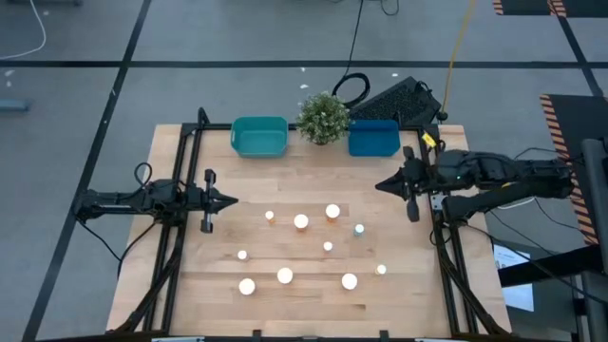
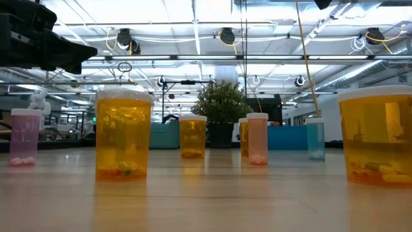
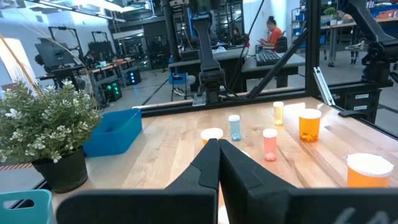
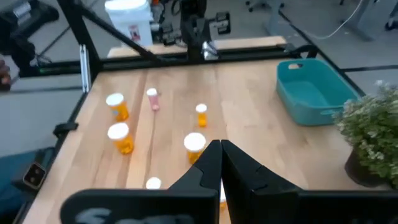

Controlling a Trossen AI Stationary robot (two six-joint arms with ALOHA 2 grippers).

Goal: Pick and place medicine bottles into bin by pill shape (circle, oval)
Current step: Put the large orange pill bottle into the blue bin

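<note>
Both grippers, left (image 1: 228, 200) and right (image 1: 382, 185), hover clenched and empty at the table's nine and three o'clock edges.
Medicine bottles (image 1: 301, 221) stand scattered mid-table toward six o'clock; likely light, rigid, slick plastic, best pinched across the body below the cap.

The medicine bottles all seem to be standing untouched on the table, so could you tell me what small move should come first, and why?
Probably the right gripper should open and reach toward the nearest of the medicine bottles. Both grippers are shut and empty at the table's sides, the left gripper included, and the teal bin and blue bin look empty.
</note>
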